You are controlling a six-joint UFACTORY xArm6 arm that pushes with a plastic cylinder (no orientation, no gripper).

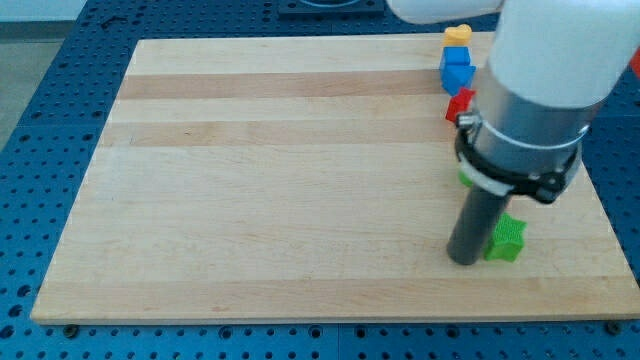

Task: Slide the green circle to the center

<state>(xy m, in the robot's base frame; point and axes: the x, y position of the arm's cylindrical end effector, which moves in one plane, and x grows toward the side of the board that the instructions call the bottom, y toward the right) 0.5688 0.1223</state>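
My tip (463, 260) rests on the wooden board (280, 180) at the view's lower right. A green star-shaped block (506, 239) lies just right of the tip, touching or nearly touching the rod. A small sliver of a second green block (464, 179) shows at the left edge of the arm's collar, above the tip. Most of it is hidden by the arm, so I cannot make out its shape. I see no green circle clearly.
Along the board's right side near the view's top stand a yellow block (457, 35), a blue block (456, 68) below it and a red block (459, 104) below that, partly behind the white arm (550, 70). The board's right edge is close.
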